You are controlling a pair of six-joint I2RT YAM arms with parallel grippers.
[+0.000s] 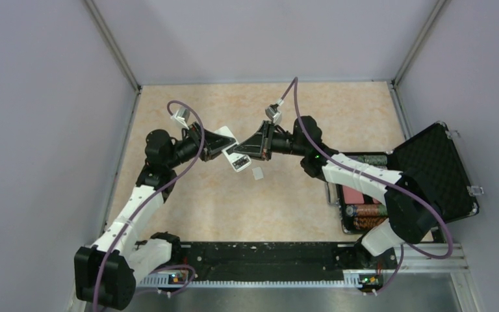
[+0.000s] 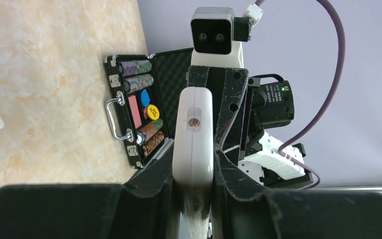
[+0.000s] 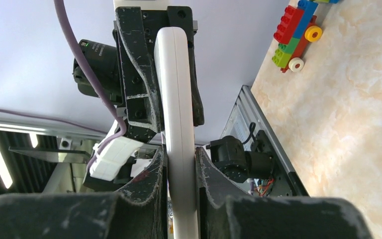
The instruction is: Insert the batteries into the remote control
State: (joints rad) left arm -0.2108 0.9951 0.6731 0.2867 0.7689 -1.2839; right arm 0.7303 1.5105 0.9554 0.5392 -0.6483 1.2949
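Both arms meet over the upper middle of the table [image 1: 188,214]. The remote control [image 1: 238,158] is held up in the air between them, off the surface.

Left gripper [image 1: 224,144]: jaws closed tight on one end of the remote. In the left wrist view the white bar [image 2: 194,124] stands straight up out of the fingers [image 2: 165,172], with a small round hole in the face toward the camera.

Right gripper [image 1: 250,148]: also clamped on the remote, from the other end. In the right wrist view the bar [image 3: 175,89] is edge-on, pinched between both pads [image 3: 151,172], and the left gripper's jaws grip it further up.

Surface: beige marbled tabletop, matte. A small white flat piece [image 1: 258,173] lies on it just below and right of the remote; can't tell what it is.

An open black case [image 1: 438,166] sits at the right edge with its foam-lined lid tipped back. Inside are striped chip rolls [image 2: 137,67] and a pink pack [image 2: 135,112].

Toy bricks [image 3: 298,30] show at the upper right of the right wrist view, lying on the table.

Room: plain pale lilac-grey walls [image 1: 39,97] on three sides, with metal corner posts [image 1: 114,45] at the back. A black rail [image 1: 266,253] runs along the bottom edge and carries both arm bases.
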